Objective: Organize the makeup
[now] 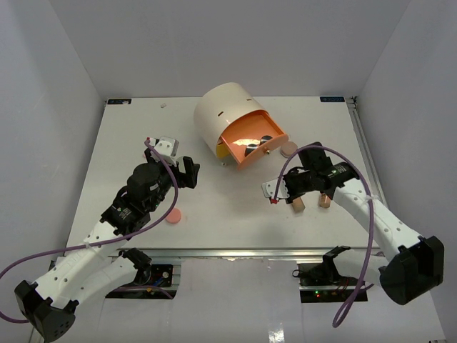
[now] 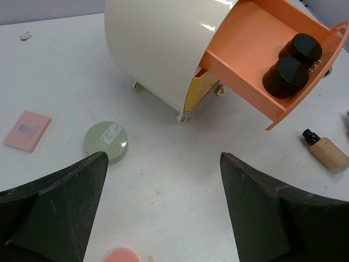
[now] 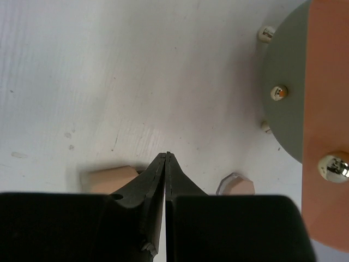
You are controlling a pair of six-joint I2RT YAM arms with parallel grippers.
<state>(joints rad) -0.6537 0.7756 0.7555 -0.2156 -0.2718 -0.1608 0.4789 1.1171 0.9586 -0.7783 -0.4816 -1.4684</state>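
Left tool (image 2: 163, 164) spread, right tool (image 3: 166, 156) pressed together, empty; green compact (image 2: 107, 140) with unreadable pale label.

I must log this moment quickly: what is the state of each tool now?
Left tool: open, holding nothing.
Right tool: closed, holding nothing.

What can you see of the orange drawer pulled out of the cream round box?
The orange drawer stands pulled well out of the cream round box. It looks like smooth, glossy plastic: flat floor, low walls, a curved front with a shiny gold knob. Two black round jars sit side by side inside, near the front. Below it, a yellow drawer is barely open.
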